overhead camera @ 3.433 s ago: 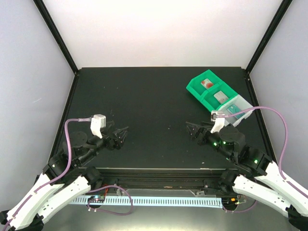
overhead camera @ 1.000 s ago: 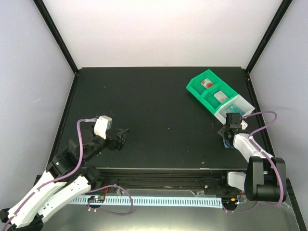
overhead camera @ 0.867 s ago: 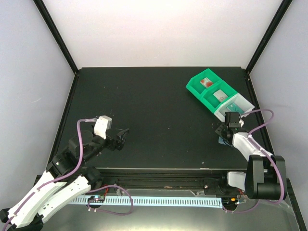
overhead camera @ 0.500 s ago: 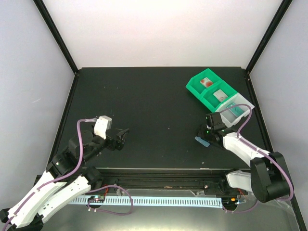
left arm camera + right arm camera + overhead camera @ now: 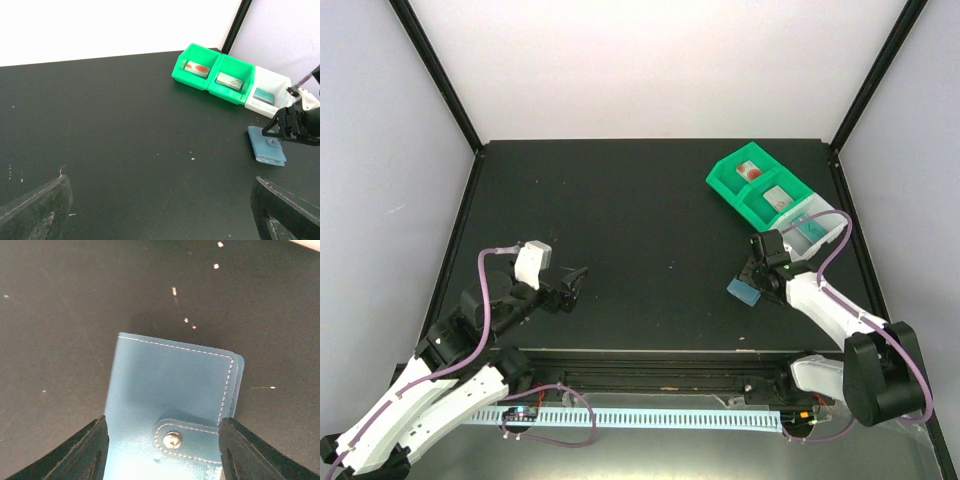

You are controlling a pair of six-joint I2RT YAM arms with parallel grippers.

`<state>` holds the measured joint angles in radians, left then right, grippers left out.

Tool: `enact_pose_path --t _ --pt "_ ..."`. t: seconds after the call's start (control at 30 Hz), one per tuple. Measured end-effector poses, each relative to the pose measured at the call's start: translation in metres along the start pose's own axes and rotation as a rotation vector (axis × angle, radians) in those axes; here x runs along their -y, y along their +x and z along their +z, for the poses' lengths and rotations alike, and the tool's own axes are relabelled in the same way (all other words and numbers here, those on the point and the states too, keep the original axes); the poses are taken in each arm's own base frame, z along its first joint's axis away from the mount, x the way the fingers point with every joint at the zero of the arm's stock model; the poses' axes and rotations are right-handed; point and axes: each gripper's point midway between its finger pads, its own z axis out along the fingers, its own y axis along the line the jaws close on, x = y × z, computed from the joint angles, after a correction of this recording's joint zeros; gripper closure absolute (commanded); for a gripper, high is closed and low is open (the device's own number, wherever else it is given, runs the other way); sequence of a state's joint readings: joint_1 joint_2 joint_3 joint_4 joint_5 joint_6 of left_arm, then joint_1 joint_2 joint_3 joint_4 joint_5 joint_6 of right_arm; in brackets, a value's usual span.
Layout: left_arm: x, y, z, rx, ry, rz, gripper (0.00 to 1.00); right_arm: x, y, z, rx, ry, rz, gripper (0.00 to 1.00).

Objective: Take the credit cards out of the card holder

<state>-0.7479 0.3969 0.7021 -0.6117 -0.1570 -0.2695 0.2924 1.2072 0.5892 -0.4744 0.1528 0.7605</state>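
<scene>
The holder (image 5: 170,405) lay folded shut and flat on the table (image 5: 640,220), at the front right, just near the bins (image 5: 740,185). The right hand (image 5: 754,276) hung over its snap end, fingers (image 5: 85,452) spread to either side; whether they touched it I could not tell. Three cards (image 5: 196,67) sat in the bins, one per compartment. The left hand (image 5: 570,280) was spread wide at the front left, well apart from the holder.

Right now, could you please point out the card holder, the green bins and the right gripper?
card holder (image 5: 170,395): right wrist view, middle of its blue cover.
green bins (image 5: 722,176): top view, left outer wall.
right gripper (image 5: 753,277): top view, between its fingertips.
</scene>
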Motion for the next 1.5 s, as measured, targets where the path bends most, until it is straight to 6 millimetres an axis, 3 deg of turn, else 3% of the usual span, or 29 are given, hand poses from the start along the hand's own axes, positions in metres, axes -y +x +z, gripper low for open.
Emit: enact_pose_path --t 0.23,0.47,0.67,0.93,1.1,1.17,1.27,1.4,1.5 --pt "0.0 0.0 0.0 0.0 0.0 0.0 0.01 0.008 0.008 0.019 -0.044 0.056 -0.02 0.39" --pt "0.0 0.003 0.003 -0.017 -0.005 0.004 0.01 -0.015 0.011 0.021 -0.051 -0.032 -0.133 0.39" --pt "-0.002 0.015 0.014 -0.083 -0.024 0.009 0.01 -0.051 0.034 0.014 -0.073 -0.127 -0.29 0.39" --pt "-0.004 0.026 0.018 -0.137 -0.043 -0.037 0.01 -0.138 0.071 -0.006 -0.08 -0.26 -0.553 0.39" --pt "-0.002 0.028 0.018 -0.145 -0.031 -0.113 0.01 -0.173 0.087 -0.018 -0.046 -0.267 -0.669 0.41" --pt "0.001 0.029 0.018 -0.151 -0.017 -0.142 0.01 -0.175 0.085 -0.02 -0.029 -0.252 -0.674 0.42" --pt "0.007 0.03 0.017 -0.162 0.011 -0.182 0.01 -0.163 0.075 -0.02 0.006 -0.185 -0.647 0.59" --pt "0.012 0.036 0.02 -0.187 0.036 -0.216 0.01 -0.138 0.059 -0.018 0.042 -0.097 -0.582 0.72" --pt "0.013 0.047 0.027 -0.233 0.037 -0.228 0.01 -0.107 0.046 -0.012 0.056 -0.034 -0.496 0.72"
